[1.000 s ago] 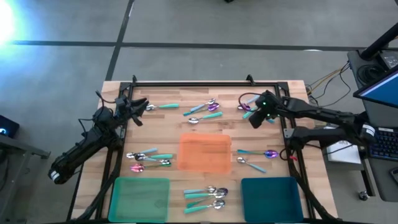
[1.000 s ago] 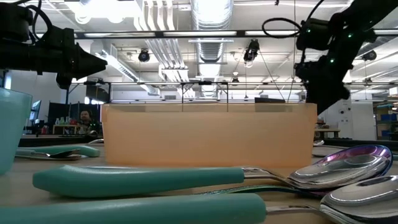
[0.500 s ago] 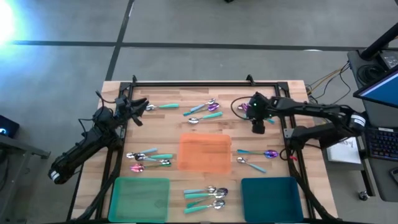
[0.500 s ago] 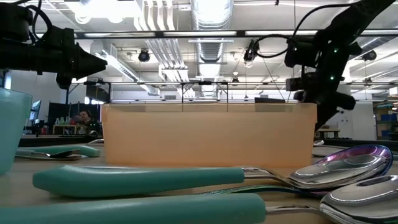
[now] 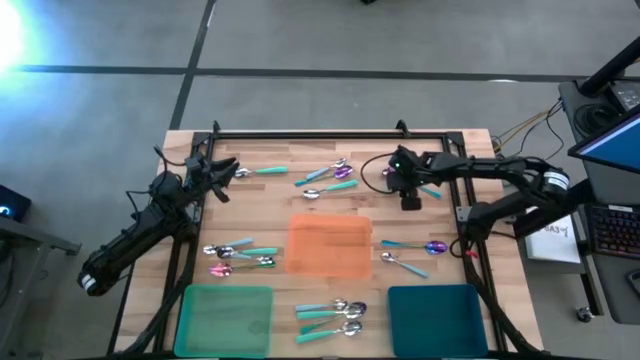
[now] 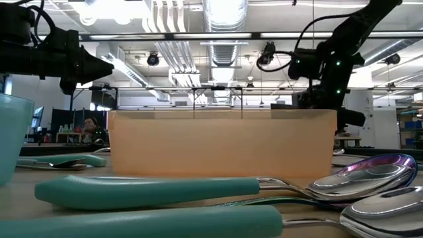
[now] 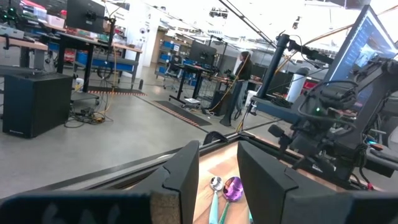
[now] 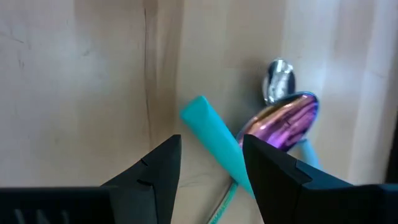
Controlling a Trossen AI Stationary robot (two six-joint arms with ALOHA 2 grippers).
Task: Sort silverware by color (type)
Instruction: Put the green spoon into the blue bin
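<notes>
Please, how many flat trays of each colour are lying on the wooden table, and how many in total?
orange tray: 1
green tray: 1
teal tray: 1
Total: 3

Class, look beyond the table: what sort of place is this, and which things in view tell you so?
Probably a robotics lab or workshop: exposed ceiling ducts, rows of workbenches with monitors, and a wooden table fenced by a black frame.

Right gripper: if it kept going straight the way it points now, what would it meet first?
Probably the teal-handled spoon lying between the open fingers of the right gripper, beside the purple-bowled spoon; then the wooden table. Depth is unclear.
</notes>
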